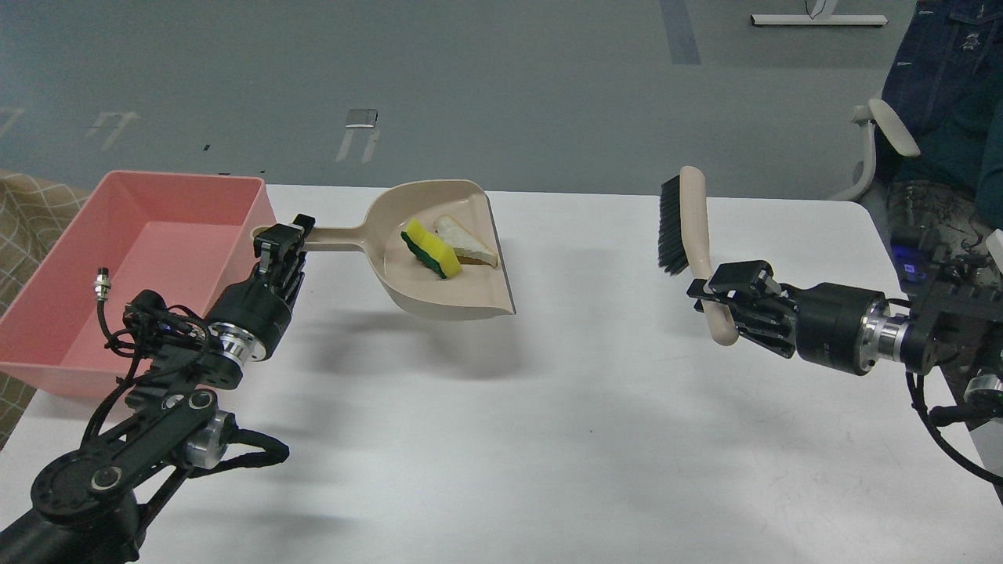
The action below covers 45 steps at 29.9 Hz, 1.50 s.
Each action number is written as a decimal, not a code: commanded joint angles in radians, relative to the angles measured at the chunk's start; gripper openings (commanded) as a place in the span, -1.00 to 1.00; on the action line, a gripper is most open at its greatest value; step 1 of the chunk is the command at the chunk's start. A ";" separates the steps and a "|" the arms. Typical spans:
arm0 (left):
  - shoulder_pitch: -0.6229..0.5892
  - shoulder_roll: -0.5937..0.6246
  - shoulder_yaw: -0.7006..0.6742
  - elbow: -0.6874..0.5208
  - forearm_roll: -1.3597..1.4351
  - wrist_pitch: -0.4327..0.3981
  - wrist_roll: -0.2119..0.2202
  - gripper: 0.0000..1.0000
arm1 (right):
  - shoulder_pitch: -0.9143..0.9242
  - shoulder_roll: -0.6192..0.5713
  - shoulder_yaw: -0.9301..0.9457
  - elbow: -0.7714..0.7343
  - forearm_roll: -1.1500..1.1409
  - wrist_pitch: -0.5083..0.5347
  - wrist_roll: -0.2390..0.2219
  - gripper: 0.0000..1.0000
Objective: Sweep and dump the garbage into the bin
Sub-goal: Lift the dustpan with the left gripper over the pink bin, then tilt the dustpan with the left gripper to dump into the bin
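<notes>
My left gripper (284, 237) is shut on the handle of the beige dustpan (450, 294) and holds it lifted above the white table, its shadow beneath. In the pan lie the garbage: a yellow spongy chunk with a green side (430, 249) and a pale beige wedge-shaped piece (468, 242). The pink bin (125, 266) stands at the table's left edge, just left of my left gripper, and looks empty. My right gripper (725, 296) is shut on the handle of the beige brush (693, 227), held upright with black bristles facing left, above the table's right side.
The white table (548, 439) spreads between my two arms. A person in denim sits on a white chair (885, 141) beyond the right corner. A checked cloth (31, 211) lies left of the bin.
</notes>
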 commanded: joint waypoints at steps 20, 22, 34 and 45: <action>0.230 0.368 -0.467 -0.018 -0.269 -0.209 0.008 -1.00 | -0.058 0.046 0.000 -0.003 -0.022 0.001 0.001 -0.98; 0.297 0.393 -0.507 -0.014 -0.268 -0.232 -0.001 -1.00 | -0.058 0.048 0.000 -0.003 -0.024 0.001 0.001 -0.98; 0.489 0.482 -0.607 0.048 0.001 -0.235 -0.150 -1.00 | -0.057 0.079 0.008 -0.003 -0.027 0.001 0.000 -0.98; 0.491 0.554 -0.614 0.138 0.092 -0.143 -0.154 -1.00 | -0.064 0.089 0.008 -0.008 -0.027 0.001 0.000 -0.97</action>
